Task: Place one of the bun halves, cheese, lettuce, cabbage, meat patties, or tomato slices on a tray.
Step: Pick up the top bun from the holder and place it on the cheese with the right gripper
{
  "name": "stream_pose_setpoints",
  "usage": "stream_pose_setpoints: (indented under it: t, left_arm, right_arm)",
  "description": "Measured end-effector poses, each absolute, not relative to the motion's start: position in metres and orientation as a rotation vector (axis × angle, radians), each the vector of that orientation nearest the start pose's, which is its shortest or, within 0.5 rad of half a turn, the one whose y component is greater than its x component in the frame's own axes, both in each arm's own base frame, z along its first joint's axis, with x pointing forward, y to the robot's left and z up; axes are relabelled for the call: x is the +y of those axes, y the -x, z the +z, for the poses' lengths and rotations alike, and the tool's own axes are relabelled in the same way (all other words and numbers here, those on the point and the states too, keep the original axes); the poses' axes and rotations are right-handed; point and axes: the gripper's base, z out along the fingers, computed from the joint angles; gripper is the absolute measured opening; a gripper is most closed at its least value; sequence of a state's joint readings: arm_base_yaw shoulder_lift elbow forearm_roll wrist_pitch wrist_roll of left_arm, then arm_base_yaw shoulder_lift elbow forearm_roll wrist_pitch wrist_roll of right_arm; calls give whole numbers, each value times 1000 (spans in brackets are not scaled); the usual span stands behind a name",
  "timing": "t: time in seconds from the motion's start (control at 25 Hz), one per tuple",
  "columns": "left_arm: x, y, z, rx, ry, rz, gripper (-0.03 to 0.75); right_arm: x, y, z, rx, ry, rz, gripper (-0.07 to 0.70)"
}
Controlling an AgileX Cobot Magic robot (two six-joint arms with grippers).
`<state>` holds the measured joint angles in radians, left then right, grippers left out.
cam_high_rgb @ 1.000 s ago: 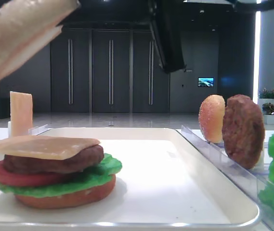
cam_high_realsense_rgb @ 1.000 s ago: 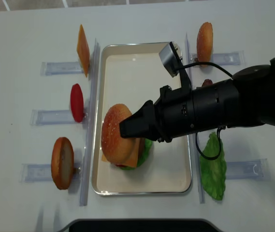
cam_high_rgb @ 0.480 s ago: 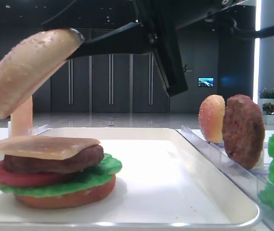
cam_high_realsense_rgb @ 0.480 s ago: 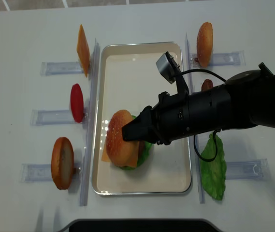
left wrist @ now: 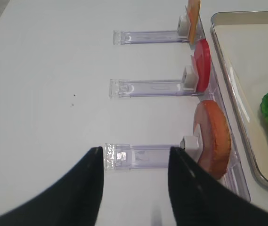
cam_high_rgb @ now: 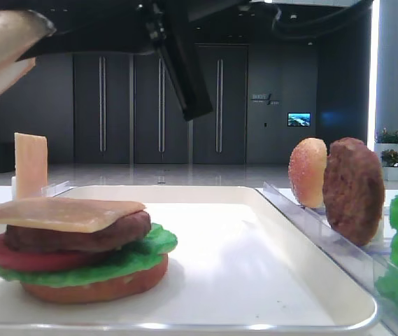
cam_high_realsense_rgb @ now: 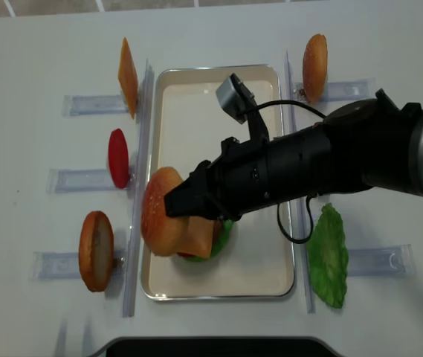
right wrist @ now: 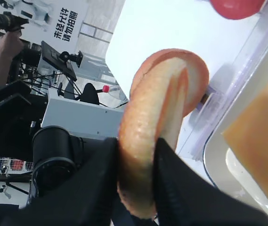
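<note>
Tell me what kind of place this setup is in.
Probably an indoor lab or demo hall: a white table with clear holder racks, a dark lobby with tall doors, and a wall screen.

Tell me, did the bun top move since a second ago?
Yes. Held in the right gripper, the bun top slid left in the overhead view, toward the tray's left rim.

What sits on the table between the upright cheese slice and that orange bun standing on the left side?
A red tomato slice, standing on edge in its own clear holder, sits between the cheese slice and the orange bun. The overhead view shows it, and so does the left wrist view.
</note>
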<state>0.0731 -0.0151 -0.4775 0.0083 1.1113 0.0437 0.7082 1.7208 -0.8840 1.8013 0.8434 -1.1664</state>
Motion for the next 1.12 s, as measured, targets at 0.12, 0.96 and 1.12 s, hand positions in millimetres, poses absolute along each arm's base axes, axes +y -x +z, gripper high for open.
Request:
stream_pose_setpoints:
  t: [0.12,0.96,1.12]
  left_arm:
    - [0,7,267,2103,31,80,345]
    - [0,7,267,2103,31,80,345]
    - [0,7,267,2103,31,80,345]
  right_arm:
    - [273,-210,205,2334,558,1650,167]
    - [259,-228,194,2302,551,1716,163]
    - [259,-228,194,2299,563,1711,163]
